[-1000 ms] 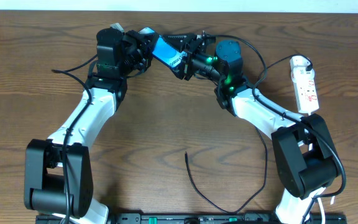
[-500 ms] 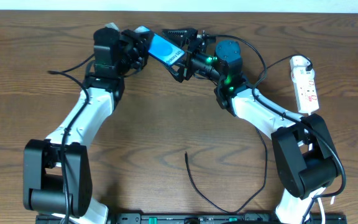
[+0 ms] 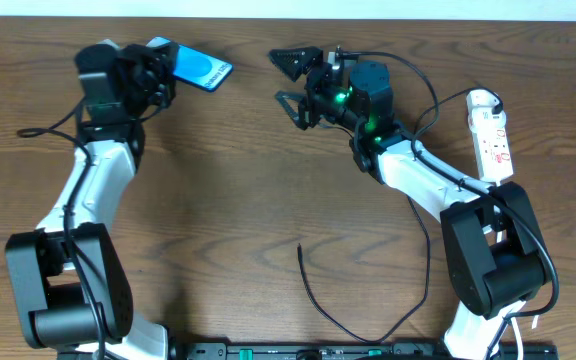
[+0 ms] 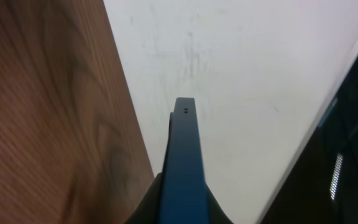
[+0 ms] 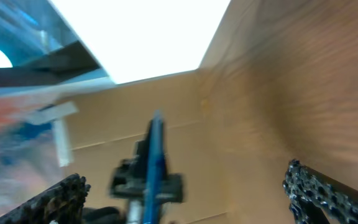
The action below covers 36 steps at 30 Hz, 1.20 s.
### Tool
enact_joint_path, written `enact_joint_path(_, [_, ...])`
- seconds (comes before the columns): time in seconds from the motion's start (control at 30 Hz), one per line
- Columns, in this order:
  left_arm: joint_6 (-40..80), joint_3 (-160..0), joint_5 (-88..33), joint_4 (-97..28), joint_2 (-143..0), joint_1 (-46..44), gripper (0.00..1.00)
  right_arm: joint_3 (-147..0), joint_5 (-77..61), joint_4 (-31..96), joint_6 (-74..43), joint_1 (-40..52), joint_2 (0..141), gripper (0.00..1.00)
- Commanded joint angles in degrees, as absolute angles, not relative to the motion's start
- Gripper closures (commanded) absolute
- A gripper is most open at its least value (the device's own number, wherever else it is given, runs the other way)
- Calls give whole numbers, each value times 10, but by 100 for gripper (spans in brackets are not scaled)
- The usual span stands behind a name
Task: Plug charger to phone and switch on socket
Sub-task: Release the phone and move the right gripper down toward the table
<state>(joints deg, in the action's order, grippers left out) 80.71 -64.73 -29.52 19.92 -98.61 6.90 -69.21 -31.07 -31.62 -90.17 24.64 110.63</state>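
Left claw (image 3: 166, 68) clenched on slim blue-screened black smartphone (image 3: 200, 70), over brown wooden surface (image 3: 228, 200). Right claw (image 3: 290, 80) released, empty, well apart.

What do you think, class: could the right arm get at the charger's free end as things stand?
Probably yes: the right gripper is open and empty, and the charger's free end lies uncovered on the table, with nothing between them.

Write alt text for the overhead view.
The left pincer is shut on the phone, top left; right pincer open and empty facing it. The charger's free end lies loose near the front, the other end plugged in; the socket sits far right.
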Motion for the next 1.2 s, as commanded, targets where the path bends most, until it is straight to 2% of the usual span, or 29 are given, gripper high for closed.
enact_joint_path(0.0, [797, -647, -403, 206, -973, 91, 92, -700, -277, -297, -743, 244, 1104, 1])
enact_joint_path(0.17, [795, -647, -479, 197, -973, 106, 93, -704, -271, -289, -632, 244, 1104, 1])
enact_joint_path(0.23, [795, -647, -488, 188, -973, 106, 92, -719, -271, -245, -614, 244, 1104, 1])
enact_joint_path(0.6, [795, -647, -489, 183, -973, 106, 93, -983, -156, 281, -357, 248, 1104, 1])
enact_joint_path(0.73, [795, -647, -489, 183, -973, 106, 93, -1004, -158, 389, -285, 265, 1104, 1])
enact_joint_path(0.93, [795, -647, -489, 183, -973, 106, 92, -1004, -158, 483, -277, 288, 1104, 1])
enact_joint_path(1.17, [795, -647, -489, 183, -973, 106, 92, -988, -153, 527, -278, 322, 1104, 1])
